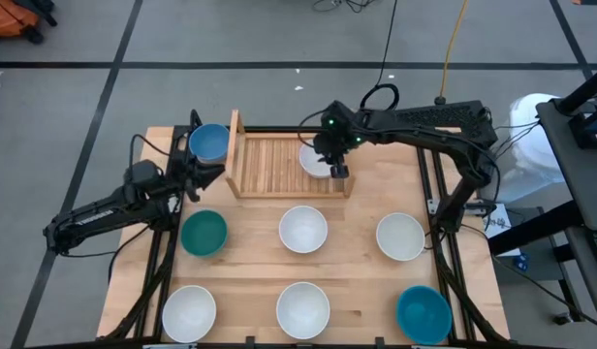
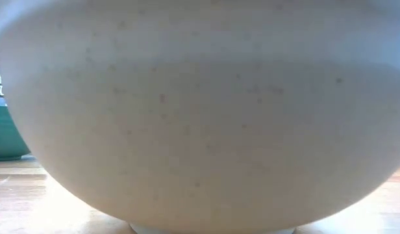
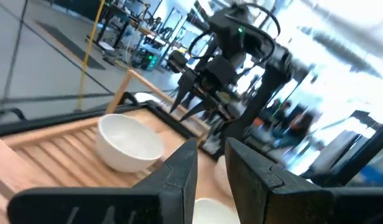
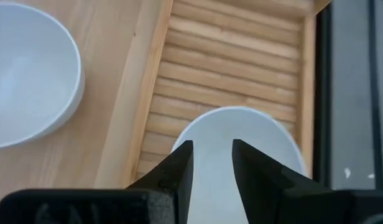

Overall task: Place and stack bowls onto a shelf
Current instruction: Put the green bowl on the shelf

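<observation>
We count one white bowl on the shelf so far — right gripper above it, fingers parted, left gripper empty, fingers barely apart — seven bowls wait on the worktop.

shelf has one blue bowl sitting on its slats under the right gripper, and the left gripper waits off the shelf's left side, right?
Not quite: the bowl on the shelf slats is white, not blue. The high view shows it beneath the right gripper, and the right wrist view confirms its colour. The rest holds: the left gripper waits off the shelf's left side.
</observation>
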